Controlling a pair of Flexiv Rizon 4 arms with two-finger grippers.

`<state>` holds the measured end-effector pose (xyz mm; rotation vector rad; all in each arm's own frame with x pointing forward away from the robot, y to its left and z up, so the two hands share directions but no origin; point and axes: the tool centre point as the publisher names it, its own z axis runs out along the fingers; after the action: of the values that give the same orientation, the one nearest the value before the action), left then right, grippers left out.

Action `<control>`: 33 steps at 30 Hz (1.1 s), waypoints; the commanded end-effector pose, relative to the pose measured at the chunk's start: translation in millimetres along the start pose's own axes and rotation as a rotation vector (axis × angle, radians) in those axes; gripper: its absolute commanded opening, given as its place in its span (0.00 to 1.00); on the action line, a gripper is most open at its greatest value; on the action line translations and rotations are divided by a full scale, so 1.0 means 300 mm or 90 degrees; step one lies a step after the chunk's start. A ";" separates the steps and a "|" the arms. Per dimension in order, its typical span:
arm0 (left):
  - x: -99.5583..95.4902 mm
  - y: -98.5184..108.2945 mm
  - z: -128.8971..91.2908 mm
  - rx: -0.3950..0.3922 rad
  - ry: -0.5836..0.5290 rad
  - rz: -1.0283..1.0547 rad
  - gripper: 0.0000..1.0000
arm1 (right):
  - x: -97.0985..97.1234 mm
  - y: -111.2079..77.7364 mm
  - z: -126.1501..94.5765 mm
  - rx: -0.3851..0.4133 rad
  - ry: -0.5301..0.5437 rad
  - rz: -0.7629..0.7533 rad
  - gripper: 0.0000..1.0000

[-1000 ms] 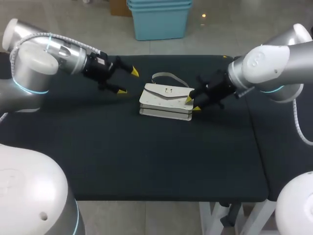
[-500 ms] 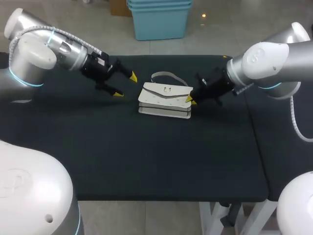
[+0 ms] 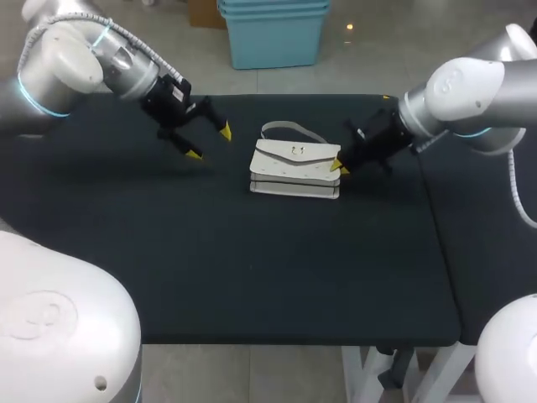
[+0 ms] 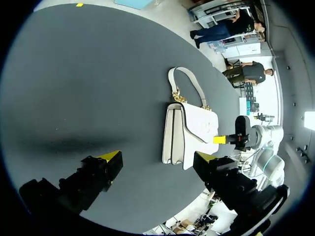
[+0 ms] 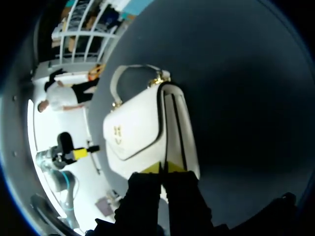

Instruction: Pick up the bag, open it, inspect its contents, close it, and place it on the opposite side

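A white handbag point(image 3: 295, 164) lies flat on the black table, flap up, its strap handle point(image 3: 285, 130) arching to the far side. My right gripper point(image 3: 339, 167) is at the bag's right end, shut with its yellow tips pinched together on the flap's edge. In the right wrist view the bag point(image 5: 142, 128) stretches ahead of the closed tips point(image 5: 165, 168). My left gripper point(image 3: 210, 143) hangs open to the left of the bag, clear of it. In the left wrist view the bag point(image 4: 189, 130) lies ahead of the spread fingers point(image 4: 159, 157), nearer one of them.
The black table top point(image 3: 252, 252) stretches bare toward the front edge. A seam to a second black surface point(image 3: 470, 243) runs along the right side.
My right gripper has closed on the bag's right end and drawn it a little to the right. The left gripper has shifted slightly to the left, its fingers still spread.
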<state>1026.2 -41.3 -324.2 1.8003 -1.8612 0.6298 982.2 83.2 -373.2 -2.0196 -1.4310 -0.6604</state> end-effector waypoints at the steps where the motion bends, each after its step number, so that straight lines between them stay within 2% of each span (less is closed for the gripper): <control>1: 0.000 -0.002 0.002 -0.001 0.000 0.000 1.00 | 0.001 0.008 0.002 0.004 -0.002 0.001 0.00; 8: 0.000 -0.002 0.002 -0.001 0.000 0.000 1.00 | 0.001 0.008 0.002 0.004 -0.002 0.001 0.00; 9: -0.001 -0.008 -0.002 -0.015 -0.026 0.014 1.00 | 0.001 0.008 0.002 0.004 -0.002 0.001 0.00; 12: -0.011 -0.031 -0.034 -0.029 -0.088 0.010 1.00 | -0.025 0.099 -0.038 -0.024 -0.016 0.008 0.00; 14: -0.022 -0.044 -0.074 -0.014 -0.106 0.000 1.00 | -0.044 0.173 -0.087 -0.044 -0.028 0.005 0.00; 21: -0.107 -0.113 -0.182 -0.034 -0.137 -0.008 1.00 | -0.110 0.383 -0.263 -0.124 -0.087 0.001 0.00; 26: -0.159 -0.149 -0.222 -0.078 -0.140 0.018 1.00 | -0.194 0.477 -0.336 -0.109 -0.096 -0.016 0.00; 33: -0.191 -0.192 -0.235 -0.100 -0.162 0.017 1.00 | -0.326 0.577 -0.422 -0.089 -0.120 -0.019 0.00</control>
<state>1077.1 49.5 -303.1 1.8871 -2.0576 0.3743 1094.1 -98.5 -374.2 -2.2742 -1.5712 -0.6565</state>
